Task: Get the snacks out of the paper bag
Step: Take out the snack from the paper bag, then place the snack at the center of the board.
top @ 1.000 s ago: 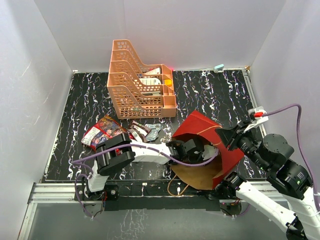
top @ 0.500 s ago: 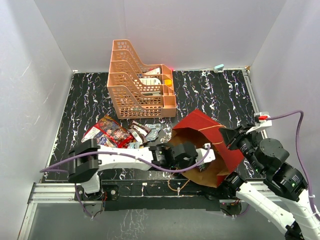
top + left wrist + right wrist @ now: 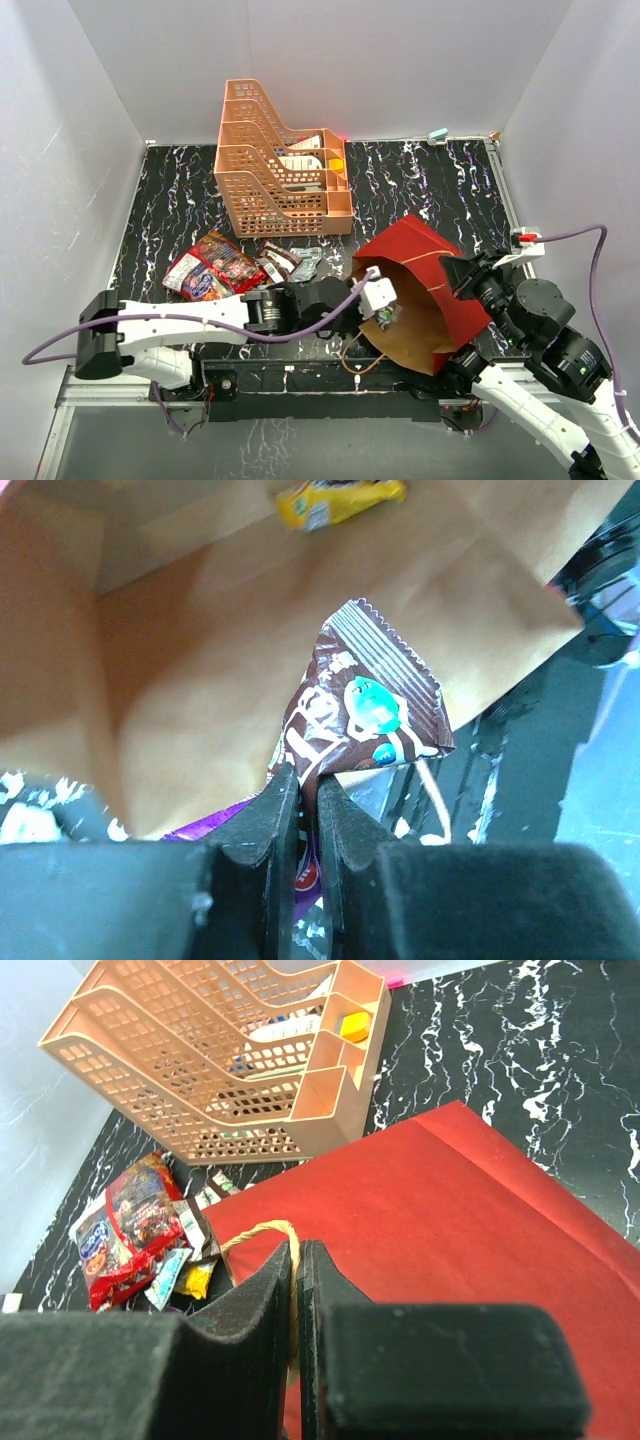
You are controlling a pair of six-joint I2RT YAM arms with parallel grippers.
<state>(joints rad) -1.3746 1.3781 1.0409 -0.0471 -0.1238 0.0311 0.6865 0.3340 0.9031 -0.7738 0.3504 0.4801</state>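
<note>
While inside bag [image 3: 170, 670], one yellow snack [image 3: 340, 500]

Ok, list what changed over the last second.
The left claw, earlier reaching deep into the paper bag, has drawn back to the bag's mouth, now shut on a brown candy packet. The bag shifted slightly. Unchanged: the right claw stays clamped on the bag's cord handle; the snack pile and orange tray rack have not moved.

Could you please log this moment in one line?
left gripper: shut on brown packet; right gripper: shut on cord handle; yellow packet: in bag
</note>
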